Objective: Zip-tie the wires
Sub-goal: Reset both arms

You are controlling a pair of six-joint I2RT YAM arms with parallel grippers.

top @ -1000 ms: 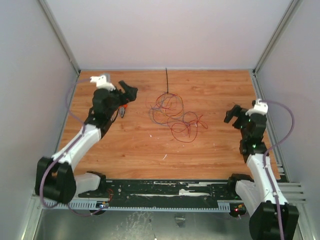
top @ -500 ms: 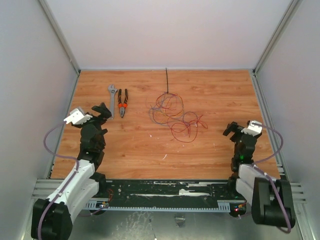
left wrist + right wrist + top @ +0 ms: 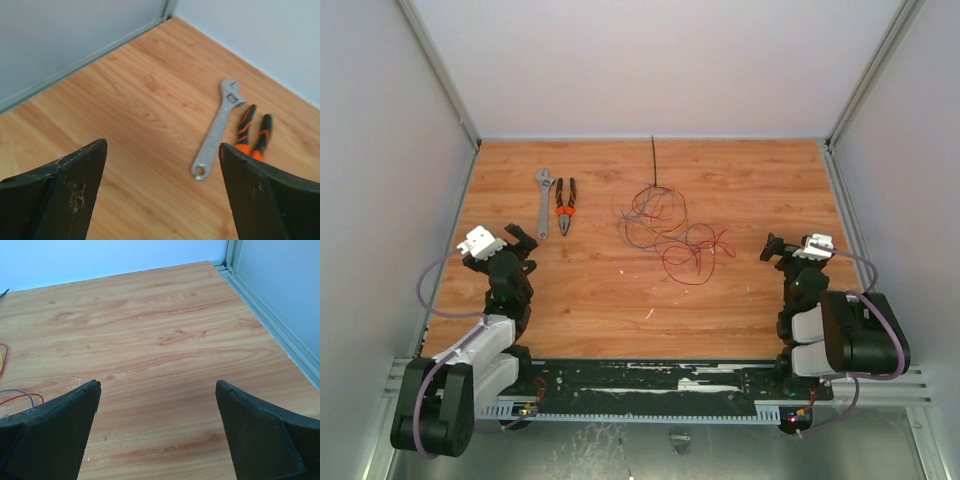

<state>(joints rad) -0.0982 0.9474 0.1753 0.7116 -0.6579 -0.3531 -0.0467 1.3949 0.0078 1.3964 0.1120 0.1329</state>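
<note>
Currently left gripper (image 3: 520,240) and right gripper (image 3: 772,250) both gape fully, holding nothing, low at the near edge; wires (image 3: 668,232) sprawl mid table (image 3: 590,290), zip tie (image 3: 653,160) lying straight just beyond them, so best, I judge, to bunch the strands tight before threading the tie.

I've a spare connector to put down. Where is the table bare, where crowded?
Bare: the near strip between the left end effector and right end effector, in front of the wires; also the far right corner, right of the zip tie. Crowded: the middle, under the wires, and far left, with adjustable wrench and pliers.
</note>
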